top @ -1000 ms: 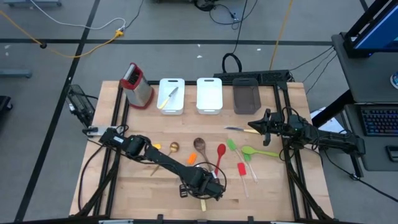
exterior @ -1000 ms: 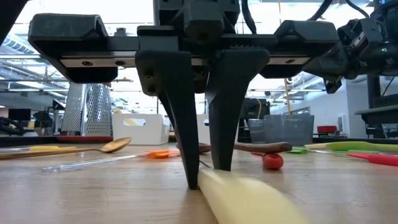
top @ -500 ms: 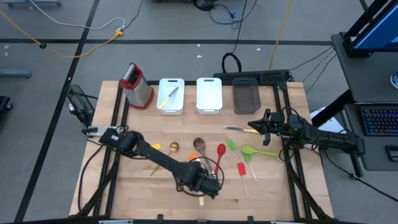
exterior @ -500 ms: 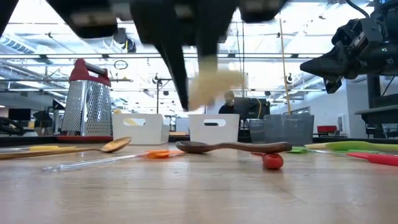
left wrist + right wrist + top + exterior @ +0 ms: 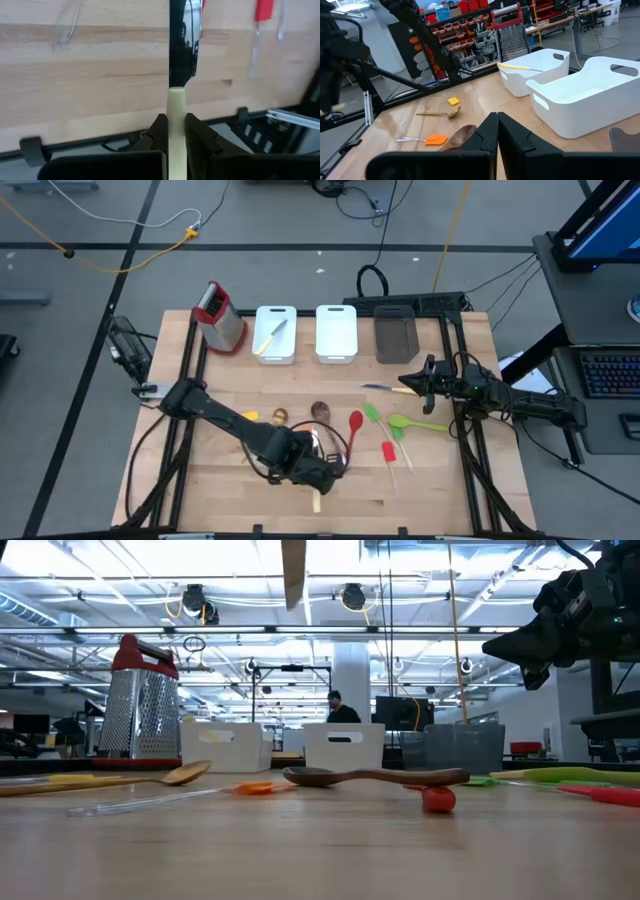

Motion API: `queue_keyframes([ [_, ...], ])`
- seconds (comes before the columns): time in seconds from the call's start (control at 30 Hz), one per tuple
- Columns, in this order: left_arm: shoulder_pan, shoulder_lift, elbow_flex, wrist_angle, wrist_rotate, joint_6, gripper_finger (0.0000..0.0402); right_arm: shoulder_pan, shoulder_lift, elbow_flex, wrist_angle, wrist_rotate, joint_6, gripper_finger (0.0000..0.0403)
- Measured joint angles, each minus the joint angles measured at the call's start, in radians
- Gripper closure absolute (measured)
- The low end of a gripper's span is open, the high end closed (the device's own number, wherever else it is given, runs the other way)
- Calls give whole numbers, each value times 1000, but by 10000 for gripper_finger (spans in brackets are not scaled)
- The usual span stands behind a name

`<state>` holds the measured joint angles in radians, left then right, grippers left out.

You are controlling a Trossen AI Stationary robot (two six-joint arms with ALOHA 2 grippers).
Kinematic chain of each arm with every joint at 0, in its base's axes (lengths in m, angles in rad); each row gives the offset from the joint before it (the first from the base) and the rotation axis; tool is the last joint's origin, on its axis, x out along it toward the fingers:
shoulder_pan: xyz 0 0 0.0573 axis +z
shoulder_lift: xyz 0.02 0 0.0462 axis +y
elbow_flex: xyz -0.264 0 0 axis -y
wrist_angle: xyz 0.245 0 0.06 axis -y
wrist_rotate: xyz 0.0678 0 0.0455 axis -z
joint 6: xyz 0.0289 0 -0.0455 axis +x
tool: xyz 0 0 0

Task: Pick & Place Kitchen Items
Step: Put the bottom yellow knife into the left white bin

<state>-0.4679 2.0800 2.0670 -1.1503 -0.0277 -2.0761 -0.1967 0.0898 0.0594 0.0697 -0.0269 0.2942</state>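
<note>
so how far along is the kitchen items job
Done: one knife lies in the left white bin. In hand: the left gripper is shut on a pale-handled knife, lifted off the table. Left: spoons and spatulas on the table, like the red spoon. The right gripper waits, shut.

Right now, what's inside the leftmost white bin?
In the leftmost white bin lies one pale-handled knife, blade toward the back. Nothing else shows inside from above; the floor under the knife is covered.
</note>
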Motion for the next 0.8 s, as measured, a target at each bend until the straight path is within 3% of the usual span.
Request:
queue_keyframes([
  [0.37, -29, -26, 0, 1, -13, -46, 376, 0, 0, 0, 0, 0, 0, 399],
  [0.57, -33, -26, 0, 35, -157, 56, 376, 0, 0, 0, 0, 0, 0, 399],
  [0.8, -20, -27, 0, 119, -377, 311, 376, 0, 0, 0, 0, 0, 0, 399],
])
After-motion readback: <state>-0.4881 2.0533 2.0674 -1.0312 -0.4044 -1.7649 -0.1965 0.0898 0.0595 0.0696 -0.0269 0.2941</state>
